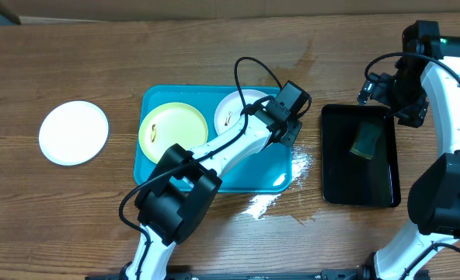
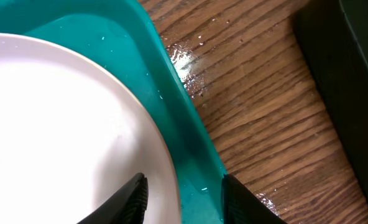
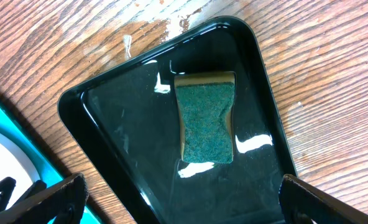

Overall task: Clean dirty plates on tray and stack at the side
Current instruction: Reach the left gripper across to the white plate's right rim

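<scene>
The white plate (image 1: 234, 105) is set in the tray (image 1: 269, 169) mid-worktop, toward the far edge. Its rim is straddled by the left arm's (image 1: 222, 144) open jaws. The right arm's (image 1: 447, 93) jaws are spread empty, farther off, by the right edge.

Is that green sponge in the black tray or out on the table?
In. The sponge lies flat inside the black tray, within its raised rim.

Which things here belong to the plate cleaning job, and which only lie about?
Job: turquoise tray, yellow-green plate, smeared white plate in it, white plate on the table, sponge.
Lying about: black tray under the sponge, spilled water.
</scene>
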You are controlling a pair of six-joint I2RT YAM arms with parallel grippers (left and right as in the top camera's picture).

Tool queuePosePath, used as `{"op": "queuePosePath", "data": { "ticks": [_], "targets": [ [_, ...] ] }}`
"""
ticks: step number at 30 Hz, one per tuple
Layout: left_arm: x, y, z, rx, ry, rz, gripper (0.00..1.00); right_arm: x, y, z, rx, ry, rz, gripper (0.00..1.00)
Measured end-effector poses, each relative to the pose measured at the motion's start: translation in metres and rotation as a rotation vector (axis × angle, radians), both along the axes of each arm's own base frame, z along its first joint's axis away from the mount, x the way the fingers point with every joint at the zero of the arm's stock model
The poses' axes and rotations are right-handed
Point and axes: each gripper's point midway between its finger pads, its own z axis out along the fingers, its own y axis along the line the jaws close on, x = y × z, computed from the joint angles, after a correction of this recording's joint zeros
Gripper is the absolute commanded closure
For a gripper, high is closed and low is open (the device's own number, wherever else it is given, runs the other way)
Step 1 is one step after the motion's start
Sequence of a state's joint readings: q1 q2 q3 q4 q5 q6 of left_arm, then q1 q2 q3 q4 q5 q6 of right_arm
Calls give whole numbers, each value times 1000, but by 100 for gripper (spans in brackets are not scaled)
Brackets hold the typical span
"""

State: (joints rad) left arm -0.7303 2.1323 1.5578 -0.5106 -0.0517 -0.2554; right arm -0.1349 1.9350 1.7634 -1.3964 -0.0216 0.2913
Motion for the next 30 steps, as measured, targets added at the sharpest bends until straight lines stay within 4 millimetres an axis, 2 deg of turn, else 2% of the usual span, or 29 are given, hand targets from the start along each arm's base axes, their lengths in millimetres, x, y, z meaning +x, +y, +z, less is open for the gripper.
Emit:
{"op": "queuePosePath", "data": {
  "ticks": [2, 6, 17, 18, 22, 25, 26, 27, 30],
  "targets": [
    [0, 1, 0, 6, -2, 3, 62, 0, 0, 0, 0, 0, 0, 0],
    [-1, 4, -3, 18, 3, 6, 70, 0, 0, 0, 0, 0, 0, 0],
    [-6, 10, -10, 52, 10, -17, 73, 0, 0, 0, 0, 0, 0, 0],
    [-7, 11, -12, 56, 15, -18, 74, 0, 0, 0, 0, 0, 0, 0],
    [-8, 12, -13, 66, 12, -32, 91, 0, 0, 0, 0, 0, 0, 0],
    [-7, 13, -13, 77, 5, -42, 87, 0, 0, 0, 0, 0, 0, 0],
    [-7, 14, -13, 79, 3, -44, 94, 0, 0, 0, 0, 0, 0, 0],
    [-7, 14, -13, 80, 2, -46, 96, 0, 0, 0, 0, 0, 0, 0],
    [-7, 13, -13, 82, 1, -54, 96, 0, 0, 0, 0, 0, 1, 0]
  ]
}}
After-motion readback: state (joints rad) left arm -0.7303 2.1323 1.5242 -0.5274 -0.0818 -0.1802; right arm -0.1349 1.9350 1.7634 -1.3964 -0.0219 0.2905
